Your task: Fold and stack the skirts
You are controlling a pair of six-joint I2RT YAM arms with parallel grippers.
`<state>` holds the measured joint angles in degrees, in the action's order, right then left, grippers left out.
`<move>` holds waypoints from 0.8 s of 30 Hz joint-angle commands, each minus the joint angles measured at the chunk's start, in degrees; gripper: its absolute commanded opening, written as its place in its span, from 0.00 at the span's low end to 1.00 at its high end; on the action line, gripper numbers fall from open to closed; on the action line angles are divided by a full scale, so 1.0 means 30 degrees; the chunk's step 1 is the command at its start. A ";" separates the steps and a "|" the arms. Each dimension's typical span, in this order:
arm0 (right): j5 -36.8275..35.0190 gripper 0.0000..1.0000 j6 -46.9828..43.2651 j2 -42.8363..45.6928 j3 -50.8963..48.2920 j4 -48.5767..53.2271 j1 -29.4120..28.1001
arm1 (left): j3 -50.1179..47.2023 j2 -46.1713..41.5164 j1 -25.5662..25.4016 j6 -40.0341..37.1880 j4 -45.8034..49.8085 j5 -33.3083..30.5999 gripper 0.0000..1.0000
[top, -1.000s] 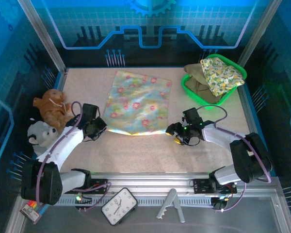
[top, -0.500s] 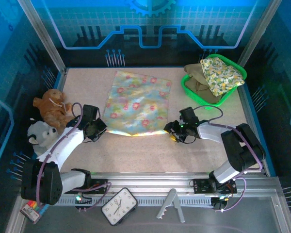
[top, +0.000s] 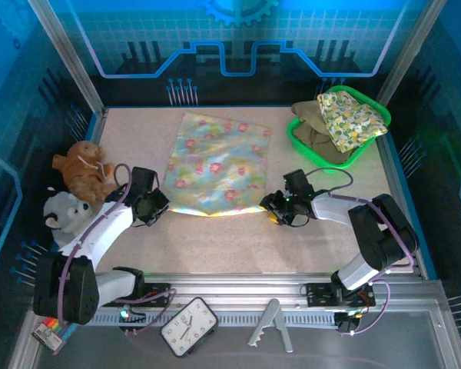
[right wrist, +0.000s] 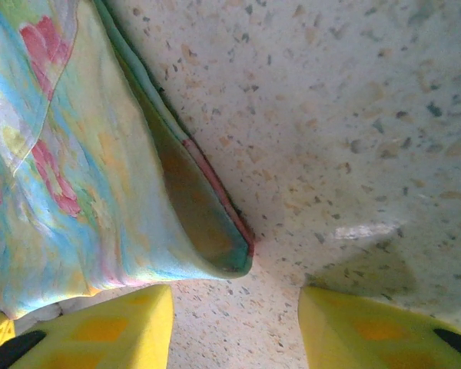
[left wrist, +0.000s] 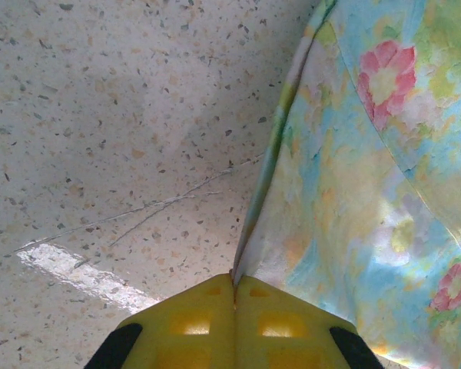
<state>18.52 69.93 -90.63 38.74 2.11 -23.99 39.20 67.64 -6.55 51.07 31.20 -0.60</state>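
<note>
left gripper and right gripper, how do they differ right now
The left gripper is shut, pinching a near corner of the spread floral skirt; the right gripper stands open, the skirt's other near corner lying loose ahead of its fingers. Both have yellow fingers and sit low at the skirt's near edge.

**tabletop_tom:** What's the surface doing just ahead of the left gripper (left wrist: 233,280)?

**rigwatcher:** The speckled stone-look table (left wrist: 100,92) is showing thin pale scratch lines (left wrist: 138,211) there, and a bright glare patch (left wrist: 69,269) is sitting beside the fingertips. A softer sheen (right wrist: 361,229) is lying just past the right gripper (right wrist: 234,296).

**tabletop_tom:** And farther out?

**rigwatcher:** Way beyond both, a blue gridded back wall (top: 230,46) with a gear graphic (top: 238,9) is glowing cyan. Silver frame posts (top: 65,54) are leaning up the sides, and a metal rail (top: 238,288) is running along the table's near edge.
</note>
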 commanded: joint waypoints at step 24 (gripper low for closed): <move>-0.1566 0.45 0.0023 -0.0357 -0.0551 -0.2413 -0.0614 | -0.0157 0.0130 0.0001 0.0220 0.0069 0.0259 0.00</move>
<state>14.52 70.11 -90.59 37.47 -4.23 -25.08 39.20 67.66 -6.55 51.07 31.20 -0.60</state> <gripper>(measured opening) 0.455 0.052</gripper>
